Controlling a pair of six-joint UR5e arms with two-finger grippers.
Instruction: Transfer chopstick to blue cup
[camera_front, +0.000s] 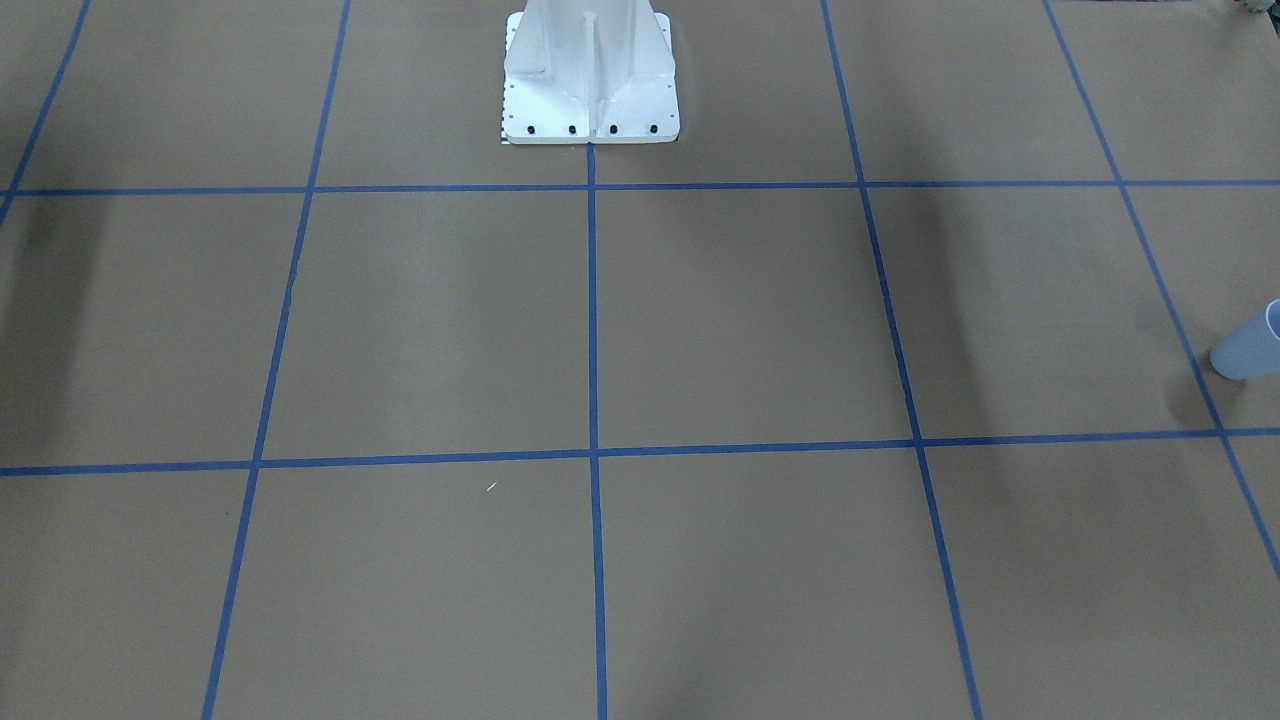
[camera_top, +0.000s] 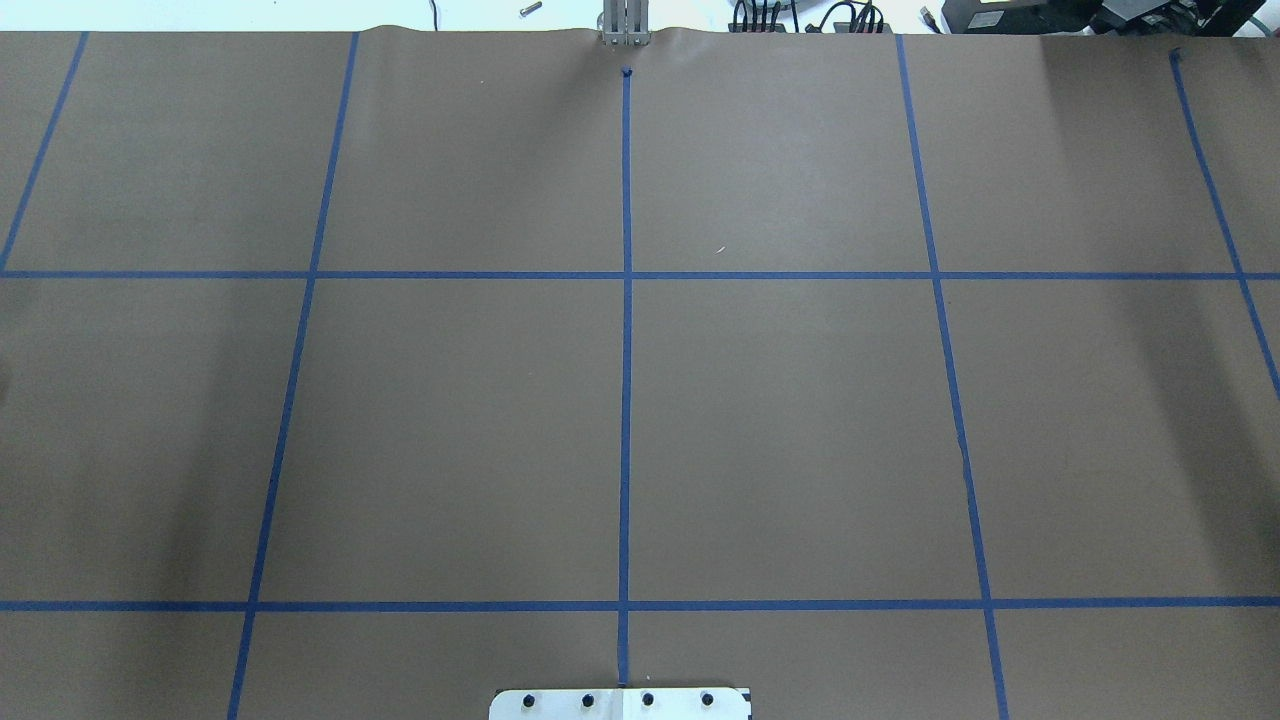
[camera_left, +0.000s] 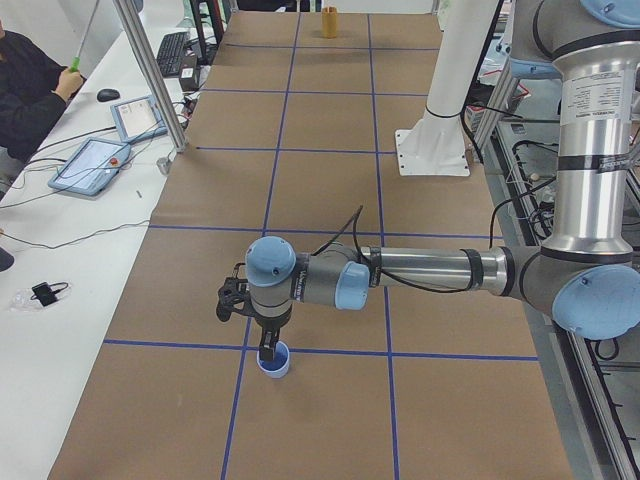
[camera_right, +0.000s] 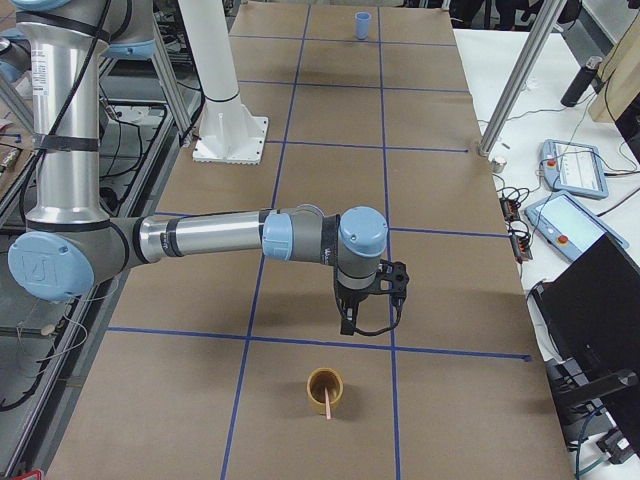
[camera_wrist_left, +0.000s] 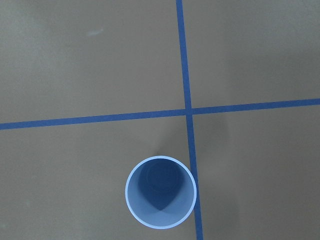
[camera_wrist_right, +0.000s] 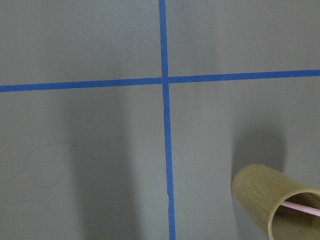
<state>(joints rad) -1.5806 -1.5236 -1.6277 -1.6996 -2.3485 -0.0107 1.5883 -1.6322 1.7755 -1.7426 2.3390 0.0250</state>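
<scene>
The blue cup (camera_wrist_left: 160, 198) stands upright beside a crossing of blue tape lines, its inside bare; it also shows at the table's end (camera_front: 1250, 345). My left gripper (camera_left: 262, 343) hangs just over the blue cup (camera_left: 275, 361); I cannot tell whether it is open or shut. One pink chopstick (camera_right: 327, 403) leans in a tan bamboo cup (camera_right: 326, 388) at the other end of the table. My right gripper (camera_right: 366, 322) hovers a little beyond that cup, apart from it, its state unclear. In the right wrist view the chopstick (camera_wrist_right: 302, 208) pokes from the bamboo cup (camera_wrist_right: 272, 200).
The white robot pedestal (camera_front: 590, 80) stands mid-table on brown paper gridded with blue tape. An aluminium post (camera_left: 150, 75) rises at the table's far edge. A side bench holds tablets (camera_left: 92, 162) and a person (camera_left: 25, 85) sits there.
</scene>
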